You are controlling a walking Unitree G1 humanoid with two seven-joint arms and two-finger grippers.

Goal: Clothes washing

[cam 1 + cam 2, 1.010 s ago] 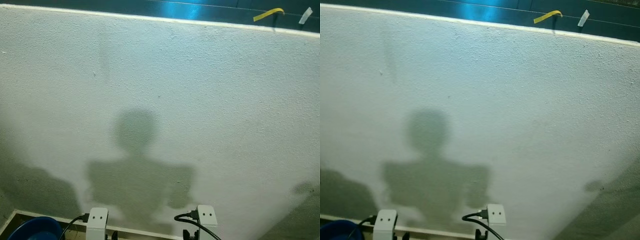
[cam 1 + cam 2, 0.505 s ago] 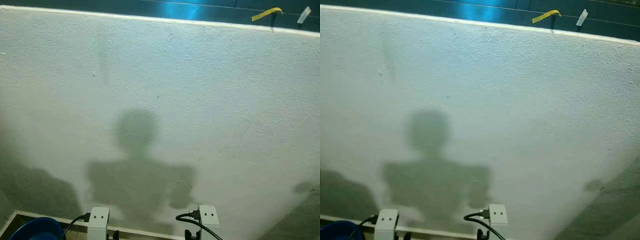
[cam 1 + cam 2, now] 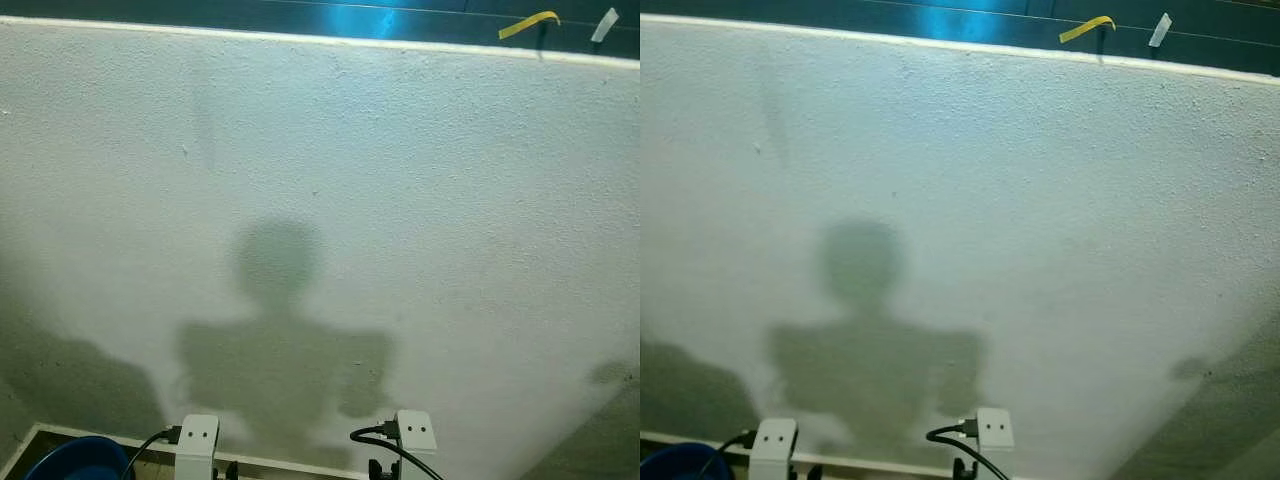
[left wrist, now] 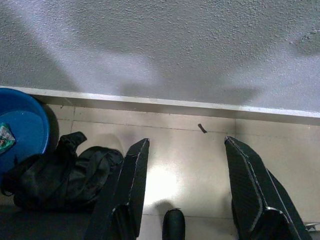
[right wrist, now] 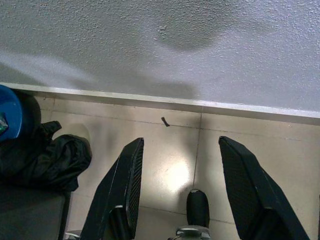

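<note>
From the head we face a white wall (image 3: 400, 200) carrying our shadow (image 3: 280, 350). The wrist views add the floor: black clothes (image 4: 60, 175) lie touching a blue basin (image 4: 20, 130). Our left gripper (image 4: 185, 195) and right gripper (image 5: 177, 192) both hang wide, holding nothing.

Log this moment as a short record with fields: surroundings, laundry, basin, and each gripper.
surroundings: white textured wall close ahead, carrying the robot's shadow; beige tiled floor at its foot
laundry: crumpled black garment on the floor, lying against the basin
basin: round blue plastic basin, on the robot's left by the wall
left gripper: open, holding nothing, hanging over bare tile beside the garment
right gripper: open, holding nothing, over bare tile
</note>
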